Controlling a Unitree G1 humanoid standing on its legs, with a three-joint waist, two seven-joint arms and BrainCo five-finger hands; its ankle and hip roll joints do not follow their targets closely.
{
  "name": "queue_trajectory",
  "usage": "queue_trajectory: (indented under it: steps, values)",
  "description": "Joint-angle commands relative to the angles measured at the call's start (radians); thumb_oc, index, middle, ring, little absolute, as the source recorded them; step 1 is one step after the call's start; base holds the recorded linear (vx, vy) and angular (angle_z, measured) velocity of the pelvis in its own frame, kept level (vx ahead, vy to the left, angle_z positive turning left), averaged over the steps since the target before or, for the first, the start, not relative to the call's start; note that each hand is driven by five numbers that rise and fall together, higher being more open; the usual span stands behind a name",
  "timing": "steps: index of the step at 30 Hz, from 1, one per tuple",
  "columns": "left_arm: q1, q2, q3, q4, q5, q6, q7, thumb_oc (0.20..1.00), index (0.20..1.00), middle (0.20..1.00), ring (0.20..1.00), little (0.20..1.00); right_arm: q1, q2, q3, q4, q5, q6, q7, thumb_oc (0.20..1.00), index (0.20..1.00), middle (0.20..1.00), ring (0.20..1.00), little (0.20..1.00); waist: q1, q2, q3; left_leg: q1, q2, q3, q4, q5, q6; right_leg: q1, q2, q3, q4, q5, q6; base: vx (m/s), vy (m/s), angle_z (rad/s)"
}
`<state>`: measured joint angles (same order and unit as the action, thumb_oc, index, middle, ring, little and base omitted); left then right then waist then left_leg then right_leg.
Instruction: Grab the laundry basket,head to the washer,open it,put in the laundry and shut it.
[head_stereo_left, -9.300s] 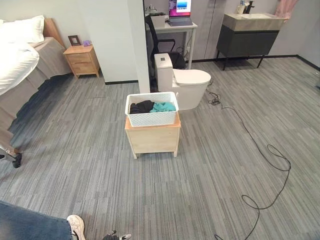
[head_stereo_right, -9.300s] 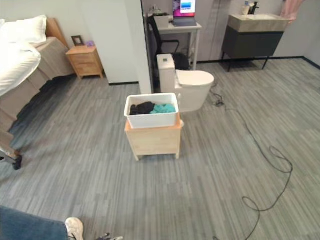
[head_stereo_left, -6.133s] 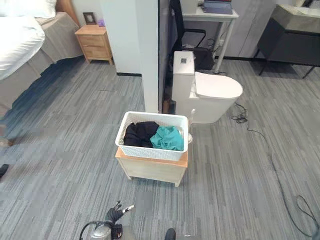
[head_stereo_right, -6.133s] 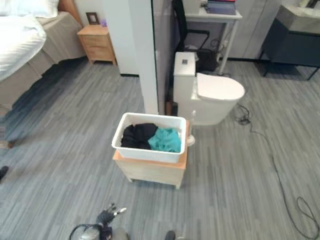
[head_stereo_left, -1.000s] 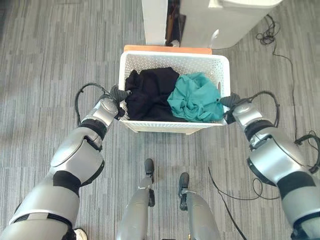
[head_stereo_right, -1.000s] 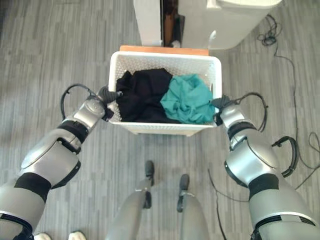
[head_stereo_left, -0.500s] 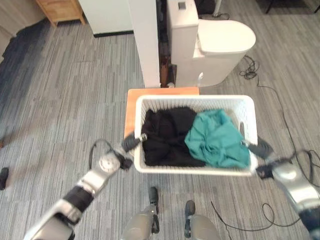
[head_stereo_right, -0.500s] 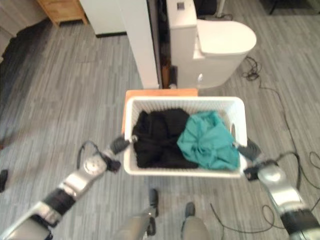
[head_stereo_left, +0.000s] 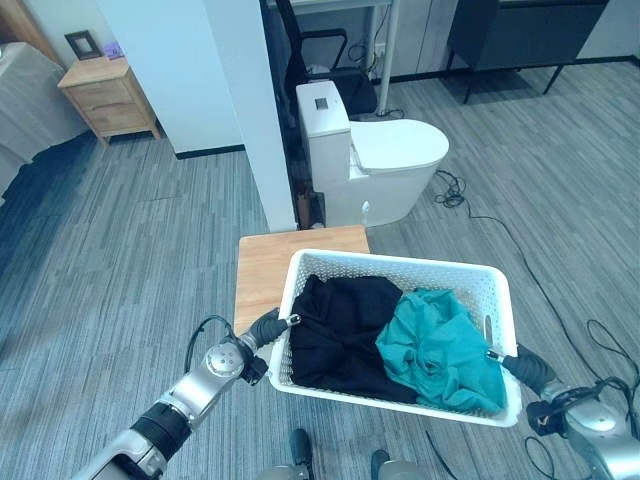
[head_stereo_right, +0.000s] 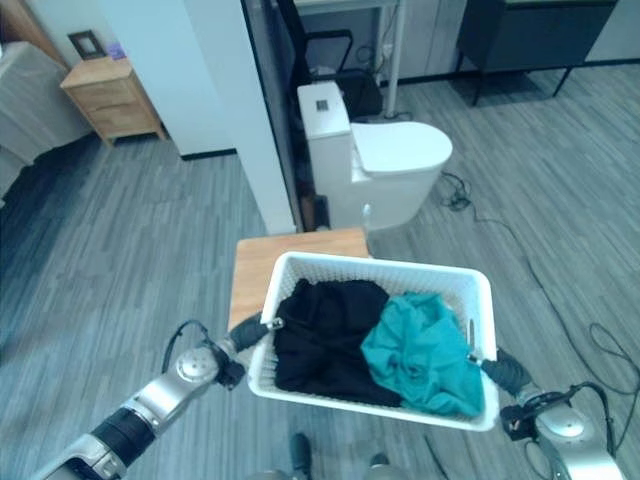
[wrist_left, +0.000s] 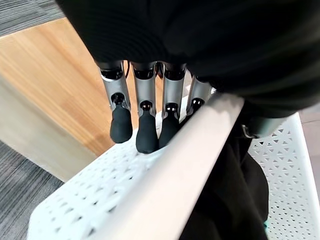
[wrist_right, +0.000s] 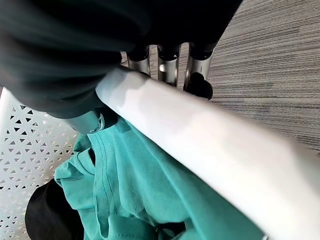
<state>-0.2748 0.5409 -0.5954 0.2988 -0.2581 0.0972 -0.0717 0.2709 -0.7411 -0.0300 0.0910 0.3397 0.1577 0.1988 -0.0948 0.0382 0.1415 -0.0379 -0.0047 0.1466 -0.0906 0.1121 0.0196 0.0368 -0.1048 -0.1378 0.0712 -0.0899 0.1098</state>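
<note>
The white perforated laundry basket hangs in front of me, held by both end rims. It carries black clothes and a teal garment. My left hand is shut on the basket's left rim, with its fingers curled under the rim and its thumb inside against the black cloth. My right hand is shut on the right rim, its fingers hooked under it beside the teal cloth.
A low wooden stool stands just beyond the basket's left end. Behind it rise a white pillar and a toilet. A nightstand stands far left and an office chair at the back. A cable trails over the floor to the right.
The basket has come up off the stool and shifted right, baring the stool's top. Both hands stay on its rims. The head camera has tilted up, showing more of the room.
</note>
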Motion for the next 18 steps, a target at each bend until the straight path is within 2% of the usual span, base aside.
queue_trajectory:
  steps: [1, 3, 5, 6, 8, 9, 10, 11, 12, 13, 14, 15, 16, 17, 18]
  values:
    - [-0.143, -0.032, 0.071, 0.039, 0.026, -0.078, -0.006, 0.200, 0.200, 0.200, 0.200, 0.200, -0.013, 0.003, -0.116, -0.015, 0.045, -0.066, -0.044, 0.200, 0.200, 0.200, 0.200, 0.200, 0.010, -0.028, -0.040, 0.029, 0.023, 0.000, 0.101, -0.136, -0.019, -0.098, -0.067, 0.002, 0.049, 0.108, 0.039, -0.05, 0.082, -0.01]
    - [-0.156, -0.035, 0.064, 0.041, 0.035, -0.079, -0.007, 0.200, 0.200, 0.200, 0.200, 0.200, 0.005, 0.017, -0.127, -0.019, 0.052, -0.070, -0.046, 0.200, 0.200, 0.200, 0.200, 0.200, 0.003, -0.028, -0.034, 0.029, 0.021, 0.001, 0.107, -0.140, -0.016, -0.103, -0.067, 0.009, 0.059, 0.106, 0.040, -0.04, 0.055, -0.02]
    - [-0.207, -0.051, 0.031, 0.058, 0.061, -0.081, -0.013, 0.200, 0.200, 0.200, 0.200, 0.200, 0.018, 0.044, -0.137, -0.038, 0.063, -0.074, -0.053, 0.200, 0.200, 0.200, 0.200, 0.200, -0.025, -0.026, -0.010, 0.023, 0.015, 0.012, 0.122, -0.149, -0.006, -0.130, -0.067, 0.038, 0.089, 0.110, 0.044, -0.18, 0.127, -0.10]
    - [-0.272, -0.087, 0.003, 0.100, 0.079, -0.090, 0.003, 0.200, 0.200, 0.200, 0.200, 0.200, 0.011, 0.076, -0.140, -0.049, 0.072, -0.084, -0.070, 0.200, 0.200, 0.200, 0.200, 0.200, -0.058, -0.028, 0.038, 0.010, 0.004, 0.053, 0.154, -0.167, 0.008, -0.187, -0.075, 0.100, 0.119, 0.163, 0.067, -0.32, 0.193, -0.21]
    - [-0.304, -0.104, -0.006, 0.122, 0.079, -0.101, 0.009, 0.200, 0.200, 0.200, 0.200, 0.200, -0.003, 0.094, -0.126, -0.051, 0.073, -0.092, -0.071, 0.200, 0.200, 0.200, 0.200, 0.200, -0.079, -0.030, 0.067, -0.006, 0.011, 0.130, 0.163, -0.177, 0.011, -0.261, -0.086, 0.158, 0.104, 0.252, 0.092, -0.31, 0.125, -0.98]
    - [-0.318, -0.104, -0.014, 0.129, 0.072, -0.101, 0.014, 0.200, 0.200, 0.200, 0.200, 0.200, -0.005, 0.098, -0.121, -0.053, 0.074, -0.094, -0.075, 0.200, 0.200, 0.200, 0.200, 0.200, -0.080, -0.026, 0.079, -0.012, 0.024, 0.155, 0.174, -0.180, 0.010, -0.273, -0.092, 0.149, 0.104, 0.239, 0.092, -0.23, 0.070, -1.78]
    - [-0.332, -0.101, -0.017, 0.134, 0.078, -0.102, 0.018, 0.200, 0.200, 0.200, 0.200, 0.200, -0.001, 0.107, -0.114, -0.059, 0.072, -0.095, -0.078, 0.200, 0.200, 0.200, 0.200, 0.200, -0.080, -0.021, 0.087, -0.020, 0.037, 0.192, 0.180, -0.177, 0.013, -0.273, -0.103, 0.109, 0.110, 0.215, 0.083, -0.24, 0.101, -1.77]
    - [-0.344, -0.095, -0.018, 0.144, 0.080, -0.100, 0.018, 0.200, 0.200, 0.200, 0.200, 0.200, -0.002, 0.109, -0.107, -0.058, 0.063, -0.094, -0.076, 0.200, 0.200, 0.200, 0.200, 0.200, -0.066, -0.018, 0.090, -0.028, 0.055, 0.240, 0.191, -0.179, 0.014, -0.257, -0.127, 0.035, 0.135, 0.178, 0.069, -0.18, 0.112, -1.12]
    - [-0.348, -0.091, -0.021, 0.156, 0.076, -0.095, 0.012, 0.200, 0.200, 0.200, 0.200, 0.200, -0.007, 0.113, -0.097, -0.053, 0.055, -0.092, -0.071, 0.200, 0.200, 0.200, 0.200, 0.200, -0.057, -0.012, 0.080, -0.027, 0.067, 0.253, 0.192, -0.193, 0.009, -0.233, -0.145, -0.013, 0.163, 0.144, 0.069, -0.18, 0.111, -1.73]
    - [-0.358, -0.086, -0.021, 0.164, 0.075, -0.090, 0.010, 0.200, 0.200, 0.200, 0.200, 0.200, -0.017, 0.118, -0.080, -0.044, 0.038, -0.088, -0.068, 0.200, 0.200, 0.200, 0.200, 0.200, -0.053, -0.011, 0.074, -0.036, 0.086, 0.306, 0.196, -0.186, 0.012, -0.211, -0.165, -0.074, 0.209, 0.118, 0.062, -0.07, 0.072, -1.62]
    - [-0.359, -0.085, -0.021, 0.165, 0.075, -0.091, 0.009, 0.200, 0.200, 0.200, 0.200, 0.200, -0.019, 0.119, -0.078, -0.043, 0.037, -0.088, -0.068, 0.200, 0.200, 0.200, 0.200, 0.200, -0.051, -0.013, 0.075, -0.035, 0.086, 0.309, 0.197, -0.187, 0.011, -0.214, -0.166, -0.071, 0.216, 0.113, 0.062, -0.26, 0.056, -1.64]
    - [-0.354, -0.070, -0.003, 0.166, 0.064, -0.088, 0.012, 0.200, 0.200, 0.200, 0.200, 0.200, -0.035, 0.136, -0.055, -0.031, 0.015, -0.083, -0.062, 0.200, 0.200, 0.200, 0.200, 0.200, -0.037, -0.017, 0.054, -0.049, 0.117, 0.401, 0.200, -0.174, 0.013, -0.170, -0.179, -0.138, 0.273, 0.062, 0.053, -0.22, -0.008, -0.92]
    - [-0.345, -0.061, 0.002, 0.167, 0.059, -0.086, 0.007, 0.200, 0.200, 0.200, 0.200, 0.200, -0.041, 0.142, -0.042, -0.024, 0.009, -0.081, -0.059, 0.200, 0.200, 0.200, 0.200, 0.200, -0.023, -0.028, 0.042, -0.055, 0.129, 0.432, 0.212, -0.174, 0.009, -0.143, -0.174, -0.146, 0.258, 0.045, 0.050, -0.23, -0.005, -1.10]
    - [-0.344, -0.060, 0.002, 0.167, 0.059, -0.086, 0.006, 0.200, 0.200, 0.200, 0.200, 0.200, -0.042, 0.143, -0.042, -0.023, 0.009, -0.082, -0.059, 0.200, 0.200, 0.200, 0.200, 0.200, -0.022, -0.028, 0.042, -0.054, 0.130, 0.433, 0.213, -0.174, 0.008, -0.143, -0.173, -0.145, 0.257, 0.045, 0.050, -0.17, -0.129, -1.76]
    - [-0.325, -0.049, 0.026, 0.169, 0.033, -0.092, 0.015, 0.200, 0.200, 0.200, 0.200, 0.200, -0.073, 0.153, 0.000, 0.014, 0.004, -0.083, -0.060, 0.200, 0.200, 0.200, 0.200, 0.200, 0.021, -0.049, 0.017, -0.071, 0.160, 0.503, 0.218, -0.154, -0.004, -0.082, -0.168, -0.196, 0.205, 0.031, 0.053, -0.26, -0.223, -1.97]
